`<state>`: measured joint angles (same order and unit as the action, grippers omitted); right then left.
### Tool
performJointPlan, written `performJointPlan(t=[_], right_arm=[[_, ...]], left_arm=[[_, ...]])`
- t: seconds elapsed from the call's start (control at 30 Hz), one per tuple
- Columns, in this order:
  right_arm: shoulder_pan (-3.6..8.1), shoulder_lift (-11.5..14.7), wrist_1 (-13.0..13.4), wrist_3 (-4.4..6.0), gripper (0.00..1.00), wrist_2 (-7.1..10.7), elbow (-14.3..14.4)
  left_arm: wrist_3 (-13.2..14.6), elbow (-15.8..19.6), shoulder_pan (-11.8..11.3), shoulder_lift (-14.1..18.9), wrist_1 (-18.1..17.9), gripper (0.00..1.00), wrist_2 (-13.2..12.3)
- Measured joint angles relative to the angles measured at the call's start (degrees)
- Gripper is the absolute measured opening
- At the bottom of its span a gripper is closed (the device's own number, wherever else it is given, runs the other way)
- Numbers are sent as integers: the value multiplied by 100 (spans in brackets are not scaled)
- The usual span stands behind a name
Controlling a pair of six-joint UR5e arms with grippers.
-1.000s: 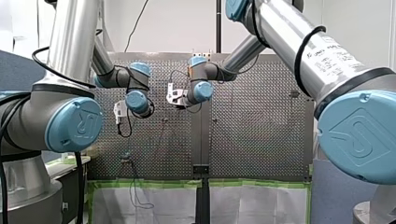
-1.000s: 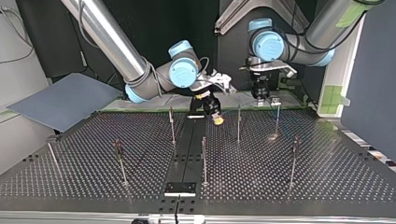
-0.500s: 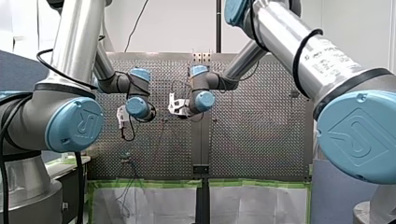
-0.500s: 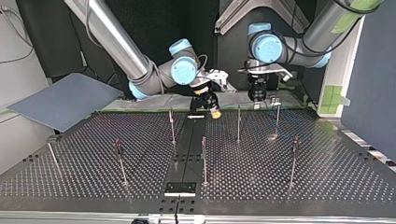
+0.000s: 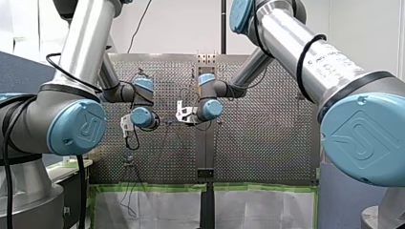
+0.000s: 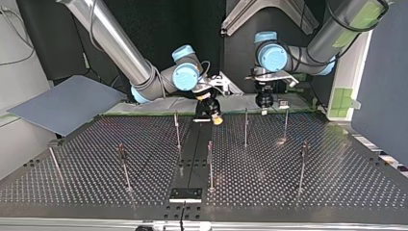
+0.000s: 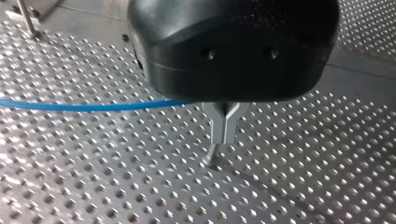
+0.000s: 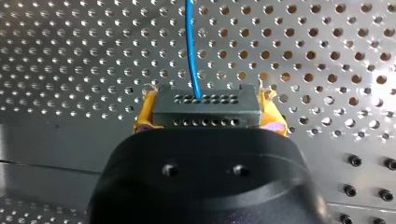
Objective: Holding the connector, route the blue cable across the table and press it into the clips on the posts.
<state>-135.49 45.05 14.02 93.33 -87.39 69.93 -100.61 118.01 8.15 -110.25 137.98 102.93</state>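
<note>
Right gripper [image 8: 208, 112]: yellow pads [image 8: 143, 114] clamped on black connector [image 8: 205, 108]; blue cable [image 8: 190, 46] runs straight ahead from it. Left gripper [image 7: 223, 135]: metal fingertips together; cable leads off to one side from under its body, over perforated table [image 7: 116, 177].

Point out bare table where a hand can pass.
Top view: bare table between the middle near post and the right near post, and beyond it to the edge. Crowded: far edge, with my right gripper, my left gripper and three posts.
</note>
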Motion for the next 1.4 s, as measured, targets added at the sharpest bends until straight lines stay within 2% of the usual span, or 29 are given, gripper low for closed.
performJointPlan(t=[0.2,0.5,0.73,1.13,1.3,1.4], right_arm=[[41,-6,113,6,0,43,0],[81,-21,182,42,0,62,1],[144,-27,190,70,0,63,0],[206,-51,223,90,0,66,2],[230,-65,397,102,0,95,1],[254,-72,505,157,0,156,0]], left_arm=[[-18,-62,-77,-209,-50,2,-101],[-34,-143,-142,-233,-199,2,-428],[-185,-234,-211,-364,-275,2,-694],[-209,-413,-273,-500,-358,2,-760],[-241,-621,-324,-505,-359,2,-807],[-256,-752,-362,-506,-292,2,-847]])
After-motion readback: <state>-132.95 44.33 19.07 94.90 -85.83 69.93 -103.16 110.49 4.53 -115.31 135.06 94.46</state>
